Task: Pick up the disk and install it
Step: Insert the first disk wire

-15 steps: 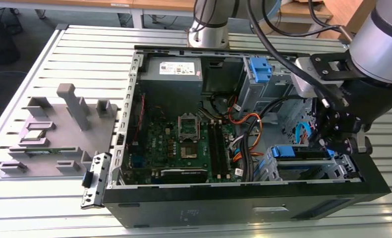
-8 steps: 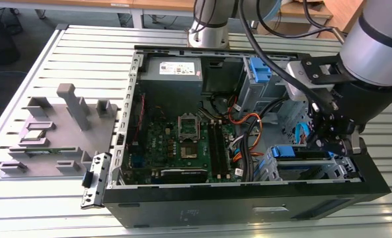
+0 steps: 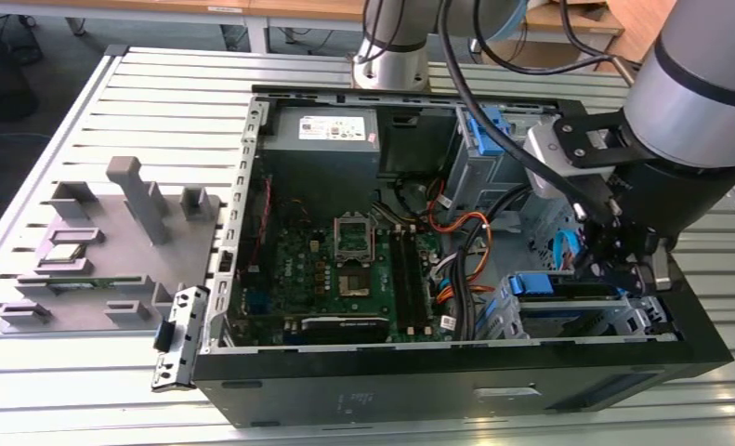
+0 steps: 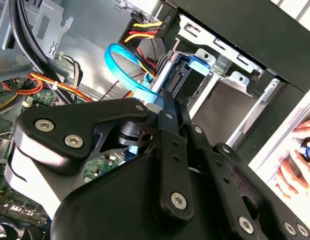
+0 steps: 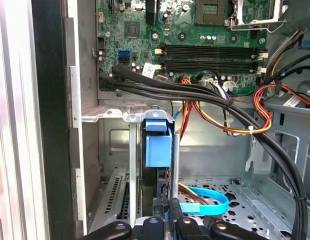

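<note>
1. Inside the open computer case (image 3: 466, 367), at its near corner on the exterior view's right, the disk (image 5: 158, 150) stands on edge in the metal drive cage (image 3: 590, 316), its blue bracket showing.
2. Its long axis runs down into the cage; the gripper (image 3: 615, 269) sits directly above it, in line.
3. Gripper fingers (image 4: 167, 112) look closed on the disk's upper edge.
4. Arm (image 3: 696, 102) reaches down steeply over the case's right side.

Disk bracket (image 5: 158, 150): blue; motherboard (image 5: 195, 45): green; claw (image 5: 165, 225): black; flat cable (image 5: 205, 205) beside the bracket: light blue; wire bundle (image 5: 220, 117): red, yellow, orange.
</note>
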Controlling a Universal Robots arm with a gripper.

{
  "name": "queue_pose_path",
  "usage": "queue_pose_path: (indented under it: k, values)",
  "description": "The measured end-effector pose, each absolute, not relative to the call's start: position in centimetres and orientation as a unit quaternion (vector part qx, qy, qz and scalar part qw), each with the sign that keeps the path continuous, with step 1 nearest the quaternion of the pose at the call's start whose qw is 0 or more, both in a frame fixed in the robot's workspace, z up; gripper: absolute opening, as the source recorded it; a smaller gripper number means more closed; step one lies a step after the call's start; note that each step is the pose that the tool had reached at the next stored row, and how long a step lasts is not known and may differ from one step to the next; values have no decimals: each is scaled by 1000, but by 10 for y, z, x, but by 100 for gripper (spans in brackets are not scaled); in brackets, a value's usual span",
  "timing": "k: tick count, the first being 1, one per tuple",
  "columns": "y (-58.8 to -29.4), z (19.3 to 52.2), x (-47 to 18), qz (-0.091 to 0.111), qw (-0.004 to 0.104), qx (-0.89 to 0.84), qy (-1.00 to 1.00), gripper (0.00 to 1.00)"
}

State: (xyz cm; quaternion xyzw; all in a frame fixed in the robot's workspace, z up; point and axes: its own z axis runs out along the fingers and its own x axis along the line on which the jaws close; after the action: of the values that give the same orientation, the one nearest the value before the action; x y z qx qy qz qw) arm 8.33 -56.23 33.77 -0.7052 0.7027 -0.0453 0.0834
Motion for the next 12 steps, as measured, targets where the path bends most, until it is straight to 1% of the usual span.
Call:
queue_pose_path:
  k: [12]
  values:
    - [-562,334,75,-55,98,-712,693,16]
